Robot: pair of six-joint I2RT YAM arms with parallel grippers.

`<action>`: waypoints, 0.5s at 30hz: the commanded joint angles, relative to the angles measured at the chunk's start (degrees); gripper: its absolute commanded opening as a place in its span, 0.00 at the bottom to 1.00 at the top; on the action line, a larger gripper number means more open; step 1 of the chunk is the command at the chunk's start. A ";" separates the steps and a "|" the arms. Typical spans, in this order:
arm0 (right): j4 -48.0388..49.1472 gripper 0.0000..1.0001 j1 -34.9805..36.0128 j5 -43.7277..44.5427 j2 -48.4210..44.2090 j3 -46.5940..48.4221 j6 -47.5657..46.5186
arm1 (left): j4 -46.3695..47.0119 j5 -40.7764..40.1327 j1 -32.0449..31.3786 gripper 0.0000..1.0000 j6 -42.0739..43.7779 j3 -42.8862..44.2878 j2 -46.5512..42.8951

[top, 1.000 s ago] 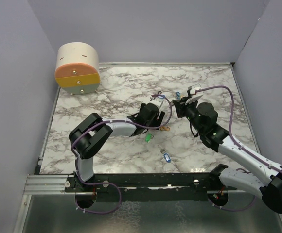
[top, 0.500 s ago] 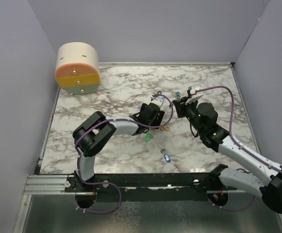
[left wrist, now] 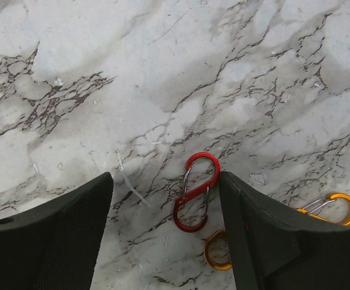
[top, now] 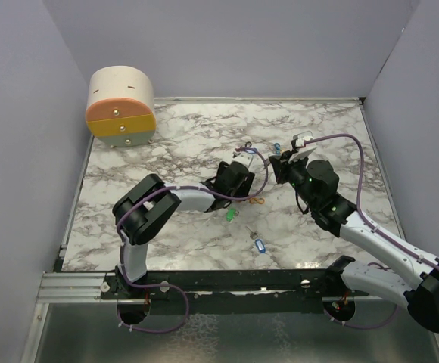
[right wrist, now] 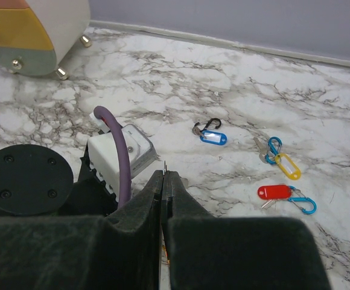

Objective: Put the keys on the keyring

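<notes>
Left gripper (left wrist: 163, 184) jaws spread, straddling red S-clip (left wrist: 195, 192). The clip's long axis runs roughly along the fingers, close to the right-hand one in that view. Right gripper (right wrist: 164, 176) jaws pressed together, contents unclear. Blue-tag key (right wrist: 213, 138), yellow-tag key (right wrist: 288, 166) and red-tag key (right wrist: 274, 192) lie loose ahead-right of it; right arm looks nearer.

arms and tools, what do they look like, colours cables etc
The left arm and right arm both have white links between black joints, and a purple cable loops along each. The left tool and right tool have broad black fingers with finely textured faces.
</notes>
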 commanded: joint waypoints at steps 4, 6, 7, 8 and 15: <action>0.46 0.01 0.36 1.13 -0.05 -0.59 0.04 | -0.93 0.62 -0.06 0.72 -0.38 -3.05 -1.87; 0.47 0.01 0.38 1.15 -0.04 -0.56 0.04 | -0.03 1.98 -0.09 0.72 -0.38 -3.66 -2.03; 0.38 0.01 0.38 1.17 -0.14 -0.60 0.04 | 0.09 2.32 -0.09 0.72 -0.38 -3.68 -1.88; 0.32 0.01 0.38 1.24 -0.22 -0.55 0.04 | 0.06 2.62 -0.09 0.72 -0.38 -3.70 -1.74; 0.27 0.01 0.38 1.34 -0.39 -0.51 0.02 | 0.25 4.52 -0.09 0.67 -0.30 -3.63 -0.76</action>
